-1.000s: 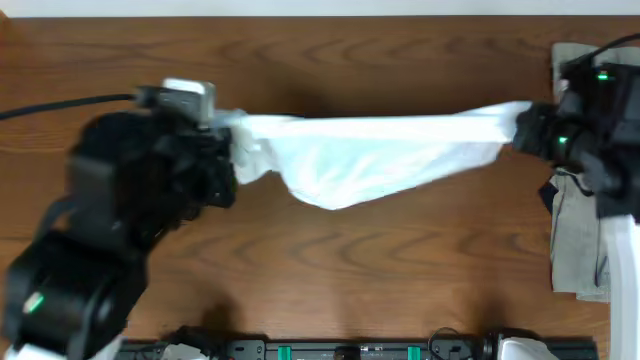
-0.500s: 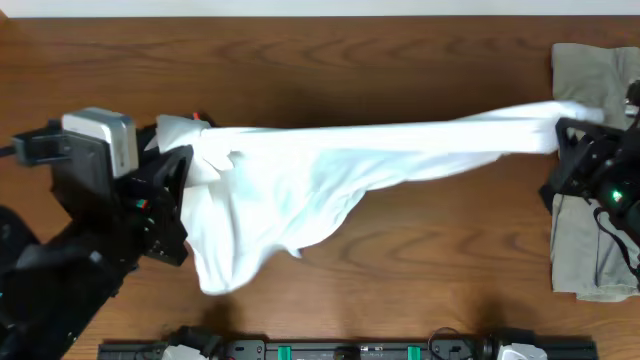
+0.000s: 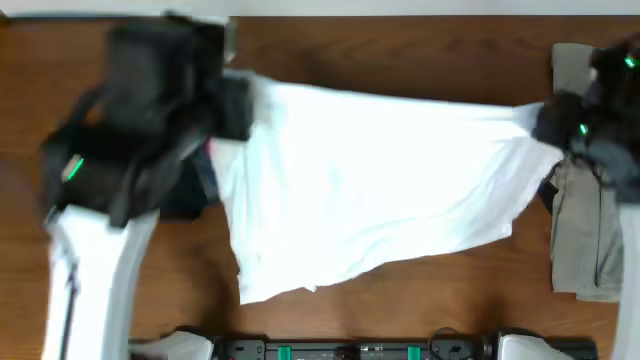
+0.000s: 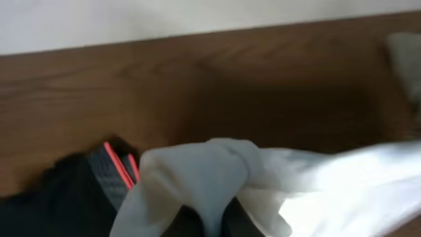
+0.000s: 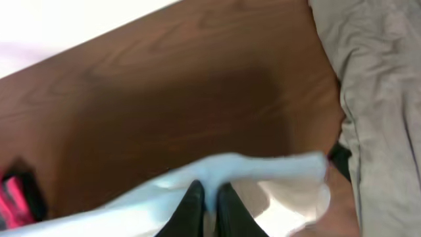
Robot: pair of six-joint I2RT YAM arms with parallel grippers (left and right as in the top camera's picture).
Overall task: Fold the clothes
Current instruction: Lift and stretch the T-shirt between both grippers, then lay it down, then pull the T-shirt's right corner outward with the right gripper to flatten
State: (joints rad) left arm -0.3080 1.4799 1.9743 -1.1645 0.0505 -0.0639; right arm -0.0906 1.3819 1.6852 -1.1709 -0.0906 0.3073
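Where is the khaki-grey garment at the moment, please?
Overhead, the khaki-grey garment lies along the table's right edge, beside the right tool and the white T-shirt's right end.

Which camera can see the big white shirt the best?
The overhead view: the white shirt is nearly all visible, spread out wide. The left wrist view shows only a bunched corner; the right wrist view only a pinched edge.

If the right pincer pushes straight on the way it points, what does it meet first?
Beyond the T-shirt it pinches, the right pincer would probably meet bare table; the khaki garment lies off to its side.
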